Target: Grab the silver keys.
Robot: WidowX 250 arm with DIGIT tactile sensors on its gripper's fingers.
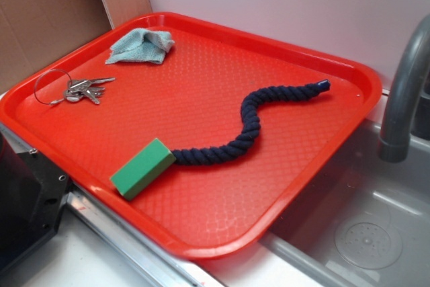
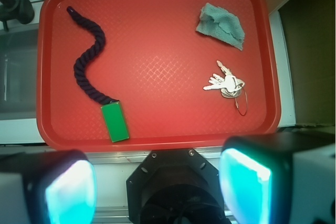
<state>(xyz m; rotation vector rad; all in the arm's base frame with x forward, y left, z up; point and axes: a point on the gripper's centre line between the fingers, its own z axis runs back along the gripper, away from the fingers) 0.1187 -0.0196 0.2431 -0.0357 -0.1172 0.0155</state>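
Pincer point(image 2: 157, 192) wide apart, empty, high above red tray point(image 2: 157, 66). Silver keys point(image 2: 226, 83) flat on tray, right of frame centre in wrist view, up and right of pincer. Key blades fanned leftward; wire loop trailing toward lower right.

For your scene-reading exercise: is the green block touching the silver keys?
No, the green block lies against the rope's end, well apart from the silver keys.

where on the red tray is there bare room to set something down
The widest bare patch is mid-tray, between the rope and the silver keys. It is crowded where the green block touches the rope end, and around the cloth.
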